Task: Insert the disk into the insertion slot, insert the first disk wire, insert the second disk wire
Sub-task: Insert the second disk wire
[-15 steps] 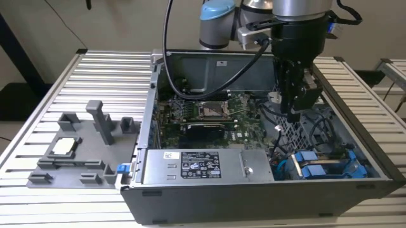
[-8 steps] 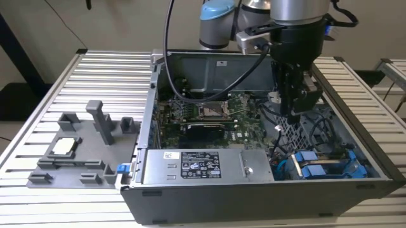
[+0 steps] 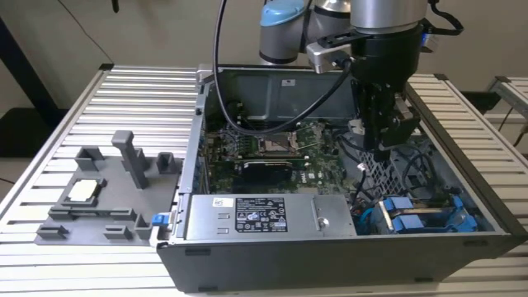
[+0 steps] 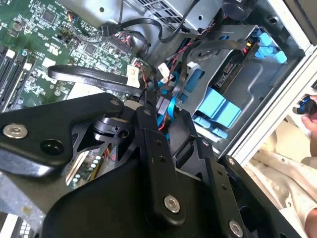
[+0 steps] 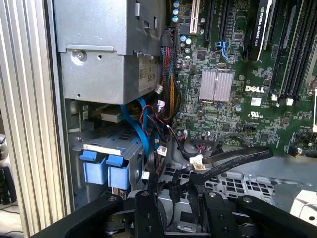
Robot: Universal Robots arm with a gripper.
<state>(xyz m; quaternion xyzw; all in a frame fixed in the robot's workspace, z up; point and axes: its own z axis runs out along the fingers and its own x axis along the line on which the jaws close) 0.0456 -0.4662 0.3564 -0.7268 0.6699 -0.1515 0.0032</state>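
Exterior view: raised, off the arm, looking down into the open computer case (image 3: 330, 266) from moderate range.
First wrist view: close, facing motherboard (image 5: 233, 99) and drive cage (image 5: 81, 141).
Second wrist view: close, tilted (facing the same drive cage (image 4: 247, 84)).
Shared: motherboard, drive cage.

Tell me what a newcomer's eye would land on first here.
The black gripper hanging inside the open computer case, toward the exterior view's right. Then the green motherboard mid-case, and the bright blue disk carriers at that view's lower right.
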